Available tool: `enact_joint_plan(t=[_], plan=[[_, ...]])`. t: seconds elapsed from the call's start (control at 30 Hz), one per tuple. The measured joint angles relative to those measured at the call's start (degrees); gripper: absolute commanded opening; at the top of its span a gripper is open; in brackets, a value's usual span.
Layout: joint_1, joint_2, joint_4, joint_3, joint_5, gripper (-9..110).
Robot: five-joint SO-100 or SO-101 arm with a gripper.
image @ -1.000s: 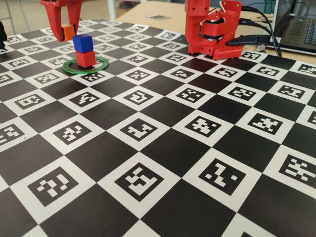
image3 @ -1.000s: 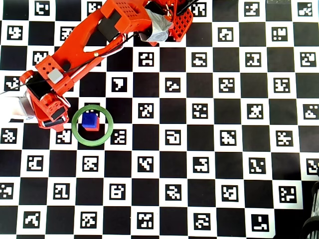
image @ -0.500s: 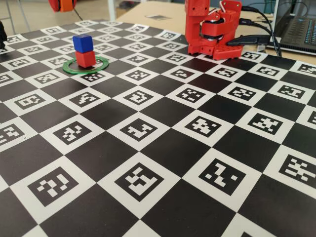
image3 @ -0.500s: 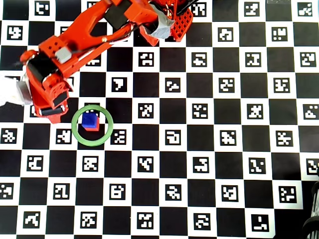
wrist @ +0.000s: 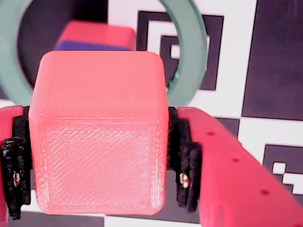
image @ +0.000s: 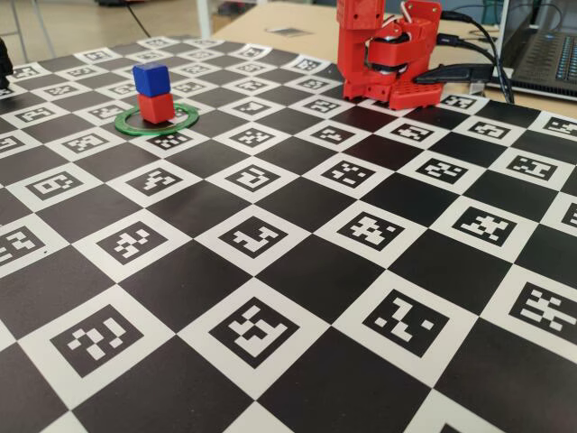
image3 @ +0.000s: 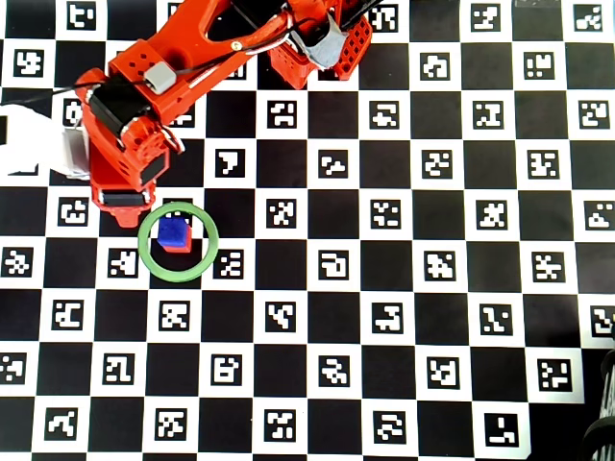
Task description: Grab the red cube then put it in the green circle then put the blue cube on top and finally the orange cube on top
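Orange matte cube (wrist: 97, 132) clamped between the black-padded fingers (wrist: 185, 163) of the red two-finger gripper (wrist: 97, 189), filling the wrist view. Beyond it, dark blue cube (image: 151, 78) stacked squarely on deep red cube (image: 157, 107), inside thin flat green ring (image: 185, 118) on the checkered marker-printed bench (image: 297, 271). Overhead, red arm (image3: 144, 106) just above and left of the ring.
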Motion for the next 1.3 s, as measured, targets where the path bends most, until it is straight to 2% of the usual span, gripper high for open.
enact_joint_plan(t=[0.57, 1.3], plan=[[-1.9, 0.1, -1.1, 1.8, 8.0, 7], [-5.8, -2.8, -5.9, 5.8, 9.0, 7]])
